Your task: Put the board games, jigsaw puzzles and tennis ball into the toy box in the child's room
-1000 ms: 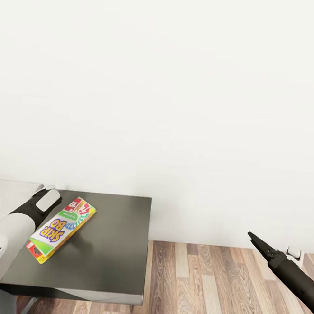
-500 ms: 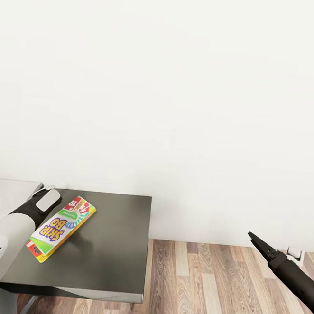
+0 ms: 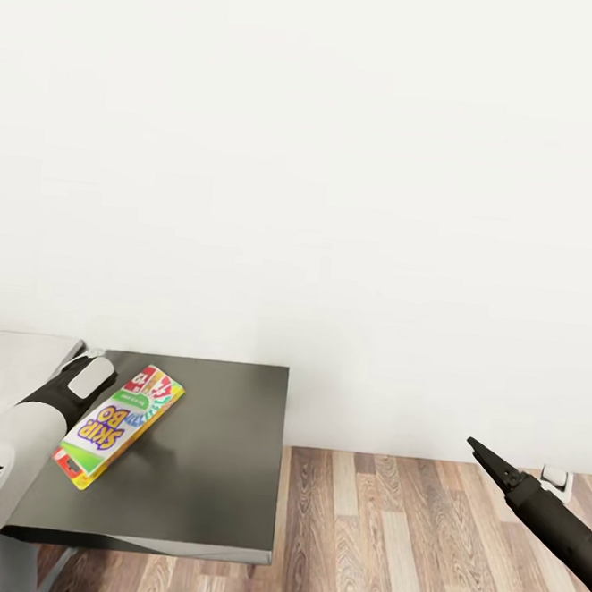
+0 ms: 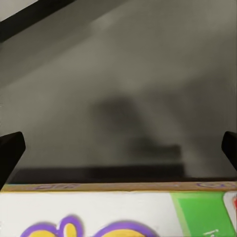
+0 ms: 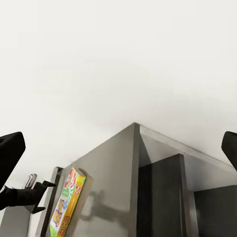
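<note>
One of the board games, the green-yellow-red SKIP-BO box [image 3: 121, 424], lies on the dark grey wing [image 3: 218, 469] of the table, near its left side. My left gripper [image 4: 120, 148] hovers by the box's long left edge; its fingers are spread wide, with bare tabletop between them. From the right wrist view the left gripper [image 5: 42, 190] sits right beside the box [image 5: 66, 202]. My right gripper [image 3: 473, 444] hangs over the floor far to the right, fingers apart and empty. The toy box, jigsaw puzzles, tennis ball and bed are out of view.
A plain white wall [image 3: 340, 201] rises straight behind the table. The light grey desk top [image 3: 11, 370] adjoins the dark wing on the left, behind my left arm. Wooden floor [image 3: 400, 539] stretches to the right of the wing.
The table and the box have slid slightly upward in the picture together, a small camera shift. Both arms keep their poses.
</note>
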Controlling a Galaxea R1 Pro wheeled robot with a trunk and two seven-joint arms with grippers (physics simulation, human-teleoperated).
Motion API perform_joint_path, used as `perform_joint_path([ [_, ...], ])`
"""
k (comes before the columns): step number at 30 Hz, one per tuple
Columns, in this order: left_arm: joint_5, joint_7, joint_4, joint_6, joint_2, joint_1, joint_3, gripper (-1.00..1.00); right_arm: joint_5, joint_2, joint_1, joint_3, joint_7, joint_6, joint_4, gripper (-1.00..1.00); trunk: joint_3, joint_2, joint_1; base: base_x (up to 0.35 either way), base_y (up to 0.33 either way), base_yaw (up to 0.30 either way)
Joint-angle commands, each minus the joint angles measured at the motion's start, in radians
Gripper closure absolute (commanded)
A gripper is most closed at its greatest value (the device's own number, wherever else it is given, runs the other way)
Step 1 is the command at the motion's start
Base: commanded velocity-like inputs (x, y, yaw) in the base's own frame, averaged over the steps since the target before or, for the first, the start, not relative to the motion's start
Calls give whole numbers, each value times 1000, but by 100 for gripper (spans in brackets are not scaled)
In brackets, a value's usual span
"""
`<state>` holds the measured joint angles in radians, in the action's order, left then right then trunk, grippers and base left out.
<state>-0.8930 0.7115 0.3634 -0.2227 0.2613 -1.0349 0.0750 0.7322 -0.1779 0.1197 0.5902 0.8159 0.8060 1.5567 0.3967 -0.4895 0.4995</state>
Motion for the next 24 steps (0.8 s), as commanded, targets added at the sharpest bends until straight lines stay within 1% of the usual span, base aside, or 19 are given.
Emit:
perform_joint_path([
  [1,-3,6,2,-7,1,-1,8,-100,2,0,1,1,1,5,0,-100,3,-2,0,0,0,66],
  [13,-6,6,2,-11,1,-1,7,-100,0,1,2,0,0,5,0,-100,22,-2,0,0,0,66],
  [18,-10,6,2,-33,3,-1,8,-100,0,1,2,0,0,4,0,-100,26,-2,0,0,0,29],
  [24,-16,5,2,-160,3,0,7,-100,0,1,2,0,0,4,0,-100,27,-2,0,0,0,4],
])
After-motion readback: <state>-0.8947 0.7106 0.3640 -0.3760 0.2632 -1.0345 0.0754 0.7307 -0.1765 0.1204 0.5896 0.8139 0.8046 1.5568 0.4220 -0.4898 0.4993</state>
